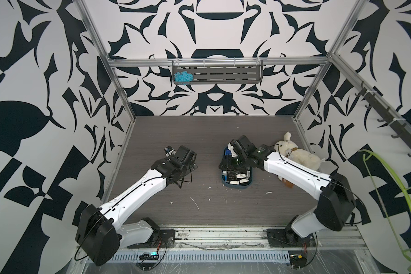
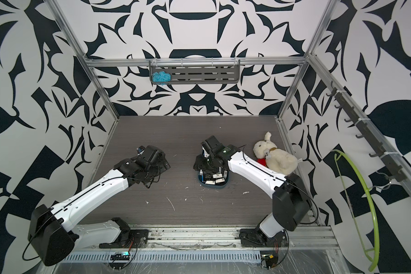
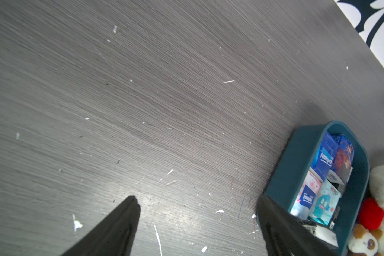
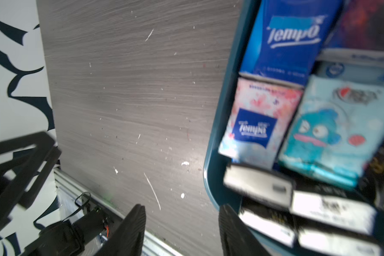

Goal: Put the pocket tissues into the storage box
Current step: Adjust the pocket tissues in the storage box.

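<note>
1. The left gripper (image 3: 200, 223) has its fingers (image 3: 120, 228) spread wide. Only bare worktop (image 3: 186, 88) shows between them, so it carries nothing.
2. The right gripper (image 4: 182, 232) likewise has its fingers (image 4: 131, 232) apart and empty, with worktop showing in the gap. One finger sits right at the rim of the storage box (image 4: 215, 144), at the end where the black packets lie.
3. The pocket tissues (image 1: 237, 176) lie inside the box. There is a blue packet (image 4: 286, 40) at the far end, and a pink-white packet (image 4: 257, 124) and a light teal packet (image 4: 326, 133) in the middle. Black packets (image 4: 330, 208) with white labels are piled at the near end. Several lean on one another rather than lying flat, but none visibly hangs over the rim.
4. In both top views the storage box (image 1: 235, 188) (image 2: 211, 187) rests on the worktop, partly covered by the right arm.
5. No loose packet shows on the open worktop in any view. The patches under the arms are hidden, so I cannot rule one out there.
6. A plush toy (image 1: 297, 154) lies just beside the box on the right; it has no part in the job.
7. My judgement is that the packing is done or very nearly so. What seems left is to draw both arms back and check the covered patches for a stray packet.
</note>
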Controlling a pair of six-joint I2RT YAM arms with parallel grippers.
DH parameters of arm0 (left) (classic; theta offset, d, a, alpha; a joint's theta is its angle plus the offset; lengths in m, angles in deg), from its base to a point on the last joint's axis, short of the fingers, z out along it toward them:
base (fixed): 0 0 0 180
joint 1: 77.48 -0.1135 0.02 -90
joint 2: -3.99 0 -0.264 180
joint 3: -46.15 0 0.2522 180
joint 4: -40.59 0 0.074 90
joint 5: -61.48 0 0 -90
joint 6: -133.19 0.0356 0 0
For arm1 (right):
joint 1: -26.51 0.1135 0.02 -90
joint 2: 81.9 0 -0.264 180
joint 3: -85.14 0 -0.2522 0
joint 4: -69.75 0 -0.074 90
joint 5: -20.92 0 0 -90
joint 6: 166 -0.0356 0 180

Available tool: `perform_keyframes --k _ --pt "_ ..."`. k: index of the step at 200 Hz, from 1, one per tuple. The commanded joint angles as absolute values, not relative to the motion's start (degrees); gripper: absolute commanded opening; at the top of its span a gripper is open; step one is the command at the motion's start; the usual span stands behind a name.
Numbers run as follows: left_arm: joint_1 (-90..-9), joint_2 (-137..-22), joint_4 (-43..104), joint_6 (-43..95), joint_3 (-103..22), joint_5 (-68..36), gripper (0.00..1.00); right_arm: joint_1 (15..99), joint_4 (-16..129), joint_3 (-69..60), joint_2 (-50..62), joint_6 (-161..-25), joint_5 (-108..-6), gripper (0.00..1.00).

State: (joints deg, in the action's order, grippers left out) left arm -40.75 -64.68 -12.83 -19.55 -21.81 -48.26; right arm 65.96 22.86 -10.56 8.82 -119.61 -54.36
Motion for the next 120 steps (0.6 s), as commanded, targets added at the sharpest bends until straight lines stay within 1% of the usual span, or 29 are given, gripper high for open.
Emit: perform_keyframes --k 1,23,50,87,120 --pt "-41.61 -62.58 -15.01 -18.26 -20.51 -48.99 0.9 65.42 24.32 -7.83 11.09 -118.45 -56.17 0.58" --pt "-41.71 -61.03 -15.51 -18.55 -19.27 -49.25 0.9 64.75 24.09 -7.49 12.56 -118.62 -55.61 0.58" --pt "-41.71 -59.06 -15.83 -19.29 -17.52 -49.61 0.9 64.75 22.88 -9.71 11.84 -119.66 -54.35 0.58" --pt "-41.99 -56.68 -16.34 -19.59 -15.99 -50.87 0.9 65.07 26.81 -18.61 5.22 -125.16 -52.56 0.57" --pt "-42.45 -55.28 -16.52 -19.06 -15.69 -51.92 0.9 67.13 27.96 -21.88 0.87 -128.43 -52.21 0.57"
